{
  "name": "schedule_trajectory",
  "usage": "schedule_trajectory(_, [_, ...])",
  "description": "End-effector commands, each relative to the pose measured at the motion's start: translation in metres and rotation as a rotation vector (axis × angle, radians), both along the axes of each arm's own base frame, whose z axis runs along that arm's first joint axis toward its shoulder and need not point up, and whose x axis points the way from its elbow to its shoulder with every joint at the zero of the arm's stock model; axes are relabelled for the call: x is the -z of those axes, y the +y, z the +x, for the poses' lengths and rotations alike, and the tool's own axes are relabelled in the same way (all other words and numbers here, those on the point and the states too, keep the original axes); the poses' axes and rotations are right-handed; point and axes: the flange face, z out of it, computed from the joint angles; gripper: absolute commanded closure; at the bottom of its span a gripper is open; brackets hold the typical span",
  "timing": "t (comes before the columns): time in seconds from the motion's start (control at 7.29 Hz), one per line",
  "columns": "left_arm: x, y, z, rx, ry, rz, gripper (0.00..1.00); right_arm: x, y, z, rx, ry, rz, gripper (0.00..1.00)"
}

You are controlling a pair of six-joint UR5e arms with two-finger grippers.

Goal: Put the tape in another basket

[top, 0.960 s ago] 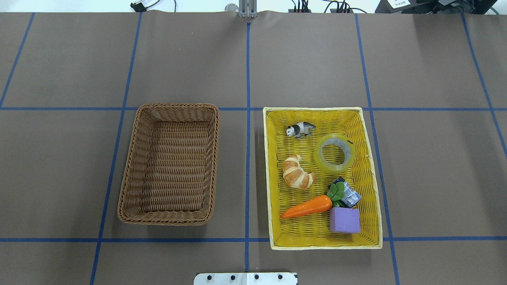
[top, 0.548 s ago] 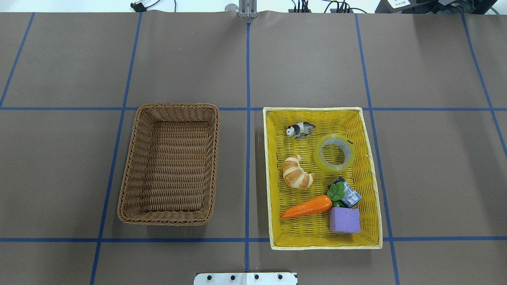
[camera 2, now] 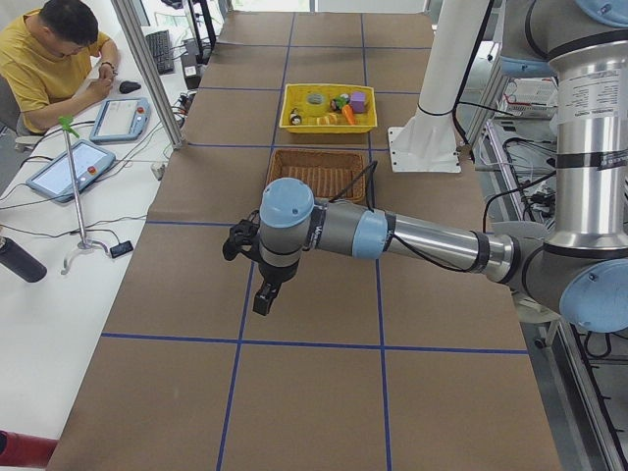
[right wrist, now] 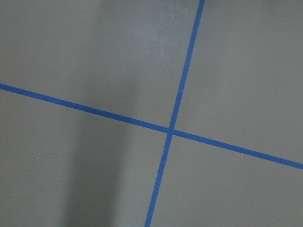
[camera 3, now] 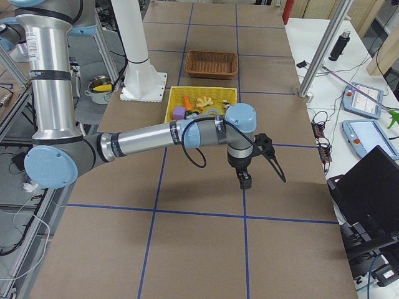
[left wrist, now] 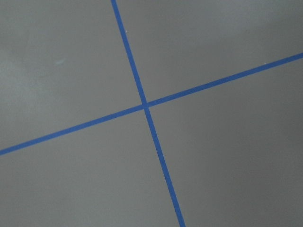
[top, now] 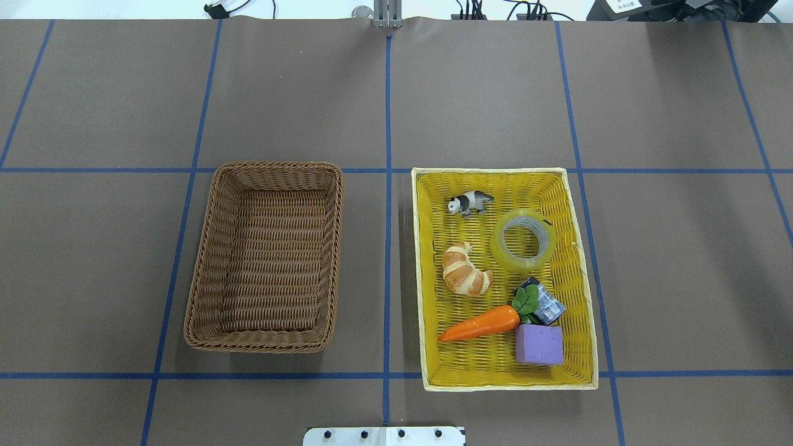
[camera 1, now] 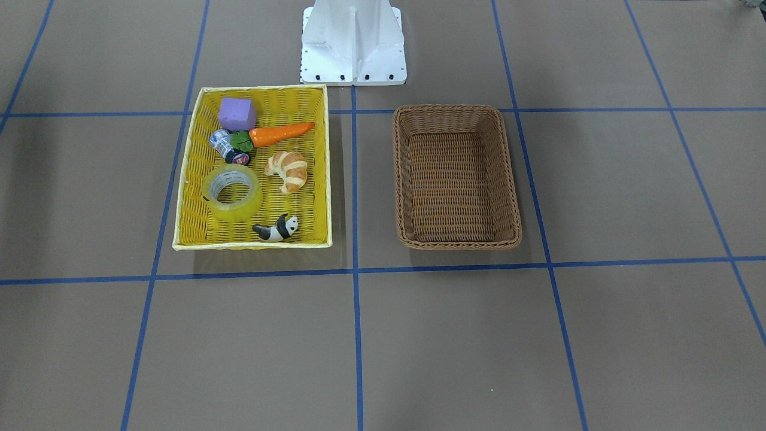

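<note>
The tape (top: 508,260), a yellow-green translucent roll, lies flat in the yellow basket (top: 495,171), at its far right; it also shows in the front view (camera 1: 233,210). The brown wicker basket (top: 279,166) stands to the left of the yellow one with nothing in it, and shows in the front view (camera 1: 455,109) too. My left gripper (camera 2: 265,294) shows only in the exterior left view, over bare table far from both baskets. My right gripper (camera 3: 245,180) shows only in the exterior right view, likewise far off. I cannot tell whether either is open or shut.
The yellow basket also holds a toy panda (top: 471,202), a croissant (top: 466,270), a carrot (top: 480,324), a purple block (top: 539,344) and a small black-and-silver cylinder (top: 546,303). The robot's white base (camera 1: 353,42) stands on the near side of the baskets. Both wrist views show only brown table with blue lines.
</note>
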Motion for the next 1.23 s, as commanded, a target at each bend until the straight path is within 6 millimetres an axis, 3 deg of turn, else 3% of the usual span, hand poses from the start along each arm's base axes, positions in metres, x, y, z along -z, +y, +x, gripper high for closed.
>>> schedule_trajectory(0.0, [0.020, -0.014, 0.000, 0.000, -0.015, 0.224, 0.01, 0.070, -0.034, -0.079, 0.071, -0.023, 0.069, 0.00])
schedule_trajectory(0.14, [0.010, -0.036, -0.001, 0.033, 0.002, 0.226, 0.01, 0.112, -0.049, -0.121, 0.116, -0.046, 0.118, 0.00])
schedule_trajectory(0.27, [0.001, -0.039, 0.000, 0.093, 0.034, 0.156, 0.01, 0.143, -0.047, -0.169, 0.193, -0.070, 0.175, 0.00])
schedule_trajectory(0.55, [0.001, -0.036, 0.004, 0.076, 0.082, 0.161, 0.01, 0.182, -0.013, -0.257, 0.243, -0.105, 0.177, 0.00])
schedule_trajectory(0.82, [0.000, -0.036, 0.004, 0.076, 0.082, 0.159, 0.01, 0.172, 0.020, -0.352, 0.301, -0.008, 0.283, 0.00])
schedule_trajectory(1.1, [0.000, -0.035, 0.004, 0.076, 0.082, 0.159, 0.01, 0.162, 0.043, -0.408, 0.329, 0.027, 0.277, 0.02])
